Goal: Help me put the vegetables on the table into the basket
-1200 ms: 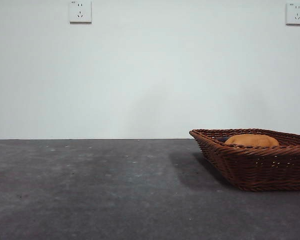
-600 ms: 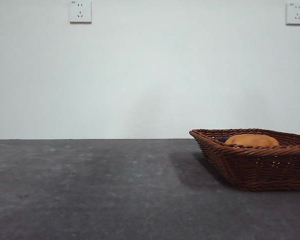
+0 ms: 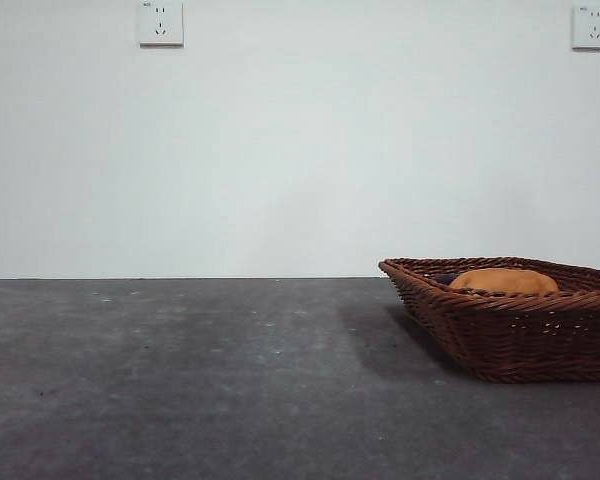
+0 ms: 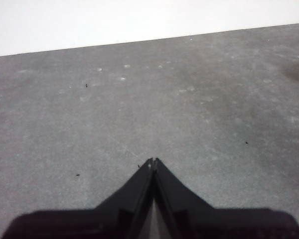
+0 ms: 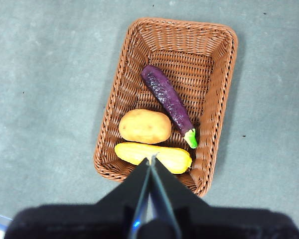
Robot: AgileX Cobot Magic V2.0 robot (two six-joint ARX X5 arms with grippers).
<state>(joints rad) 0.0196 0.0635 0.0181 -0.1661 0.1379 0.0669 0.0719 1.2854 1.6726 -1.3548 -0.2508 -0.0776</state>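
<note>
We find the left gripper [image 4: 153, 162] pressed together over bare dark grey mottled table [image 4: 139, 99]. Rightward, the shallow brown wicker basket [image 5: 122, 89] holds brown-orange potato [image 5: 145, 126], yellow lumpy vegetable [image 5: 154, 155], purple eggplant [image 5: 167, 98]; the right gripper [image 5: 152, 159], closed, hangs above. Task apparently complete.

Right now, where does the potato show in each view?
Front view: potato, an orange hump above the basket rim, at the right.
Left wrist view: not in it.
Right wrist view: potato inside the basket, between the eggplant and the yellow vegetable.
Shared landmark: the basket.
</note>
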